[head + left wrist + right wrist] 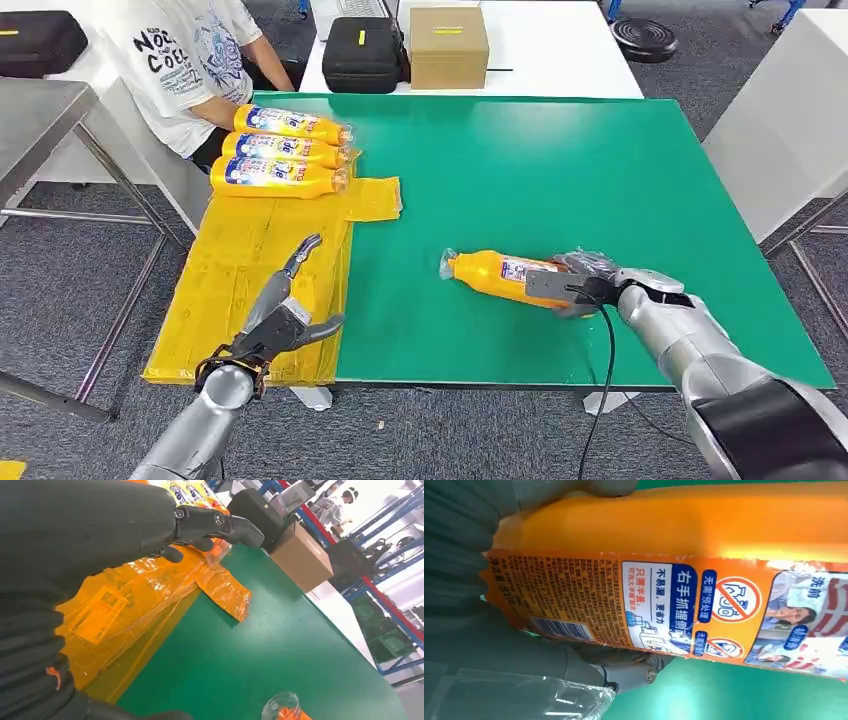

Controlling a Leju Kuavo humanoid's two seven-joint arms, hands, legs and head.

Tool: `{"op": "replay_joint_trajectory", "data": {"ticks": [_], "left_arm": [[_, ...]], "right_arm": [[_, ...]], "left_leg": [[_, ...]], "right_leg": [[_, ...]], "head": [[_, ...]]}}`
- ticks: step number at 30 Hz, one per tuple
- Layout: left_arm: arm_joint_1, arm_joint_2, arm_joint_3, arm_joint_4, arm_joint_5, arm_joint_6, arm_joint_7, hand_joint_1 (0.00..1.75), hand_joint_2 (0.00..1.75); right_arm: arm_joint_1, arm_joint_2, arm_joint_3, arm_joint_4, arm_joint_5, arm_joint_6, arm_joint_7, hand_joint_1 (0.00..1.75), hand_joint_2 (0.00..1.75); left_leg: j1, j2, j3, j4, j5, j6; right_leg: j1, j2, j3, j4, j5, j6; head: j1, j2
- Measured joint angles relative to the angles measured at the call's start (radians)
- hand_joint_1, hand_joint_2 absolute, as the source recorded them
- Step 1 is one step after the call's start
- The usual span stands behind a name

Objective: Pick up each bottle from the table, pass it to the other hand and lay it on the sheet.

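The held bottle's label reads "右手抓握", "不易漏", "只需半盖", "无需预处理" and "800g" beside a barcode. At eleven o'clock, a person's shirt shows roughly "NOCE" over "COEC". The sheet's printing is illegible.

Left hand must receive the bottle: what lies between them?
Head view: bare green table and the yellow sheet's edge separate left hand from bottle.

Beyond the far edge of the green table we see a white table carrying a black zipped case with a brown cardboard box just beside it. A seated person in a white printed T-shirt is at the far left corner. Grey carpet covers the floor, and a steel bench stands at left.
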Motion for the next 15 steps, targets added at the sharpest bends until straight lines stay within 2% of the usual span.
{"op": "replay_joint_trajectory", "data": {"ticks": [6,9,15], "left_arm": [[0.034,0.0,0.024,-0.032,0.017,0.014,0.008,0.0,1.75],[0.05,-0.002,0.053,-0.052,0.107,-0.025,0.013,0.0,1.75],[0.055,-0.025,0.103,-0.074,0.395,-0.173,0.037,0.0,1.75]], "right_arm": [[0.066,0.025,-0.059,-0.075,-0.052,-0.222,-0.125,1.75,1.75],[0.137,0.062,-0.122,-0.16,-0.061,-0.325,-0.141,1.75,1.75],[0.32,0.15,-0.269,-0.408,-0.057,-0.408,-0.174,1.75,1.75]], "left_leg": [[0.001,-0.001,-0.001,0.0,0.0,0.0],[0.002,-0.001,-0.002,0.0,0.0,0.0],[0.002,-0.002,-0.003,0.0,0.0,0.0]], "right_leg": [[0.001,0.0,-0.001,0.0,0.0,0.0],[0.002,0.0,-0.001,0.0,0.0,0.0],[0.002,-0.001,-0.003,0.0,-0.001,-0.001]], "head": [[0.0,0.0],[0.0,0.0],[0.0,0.0]]}}
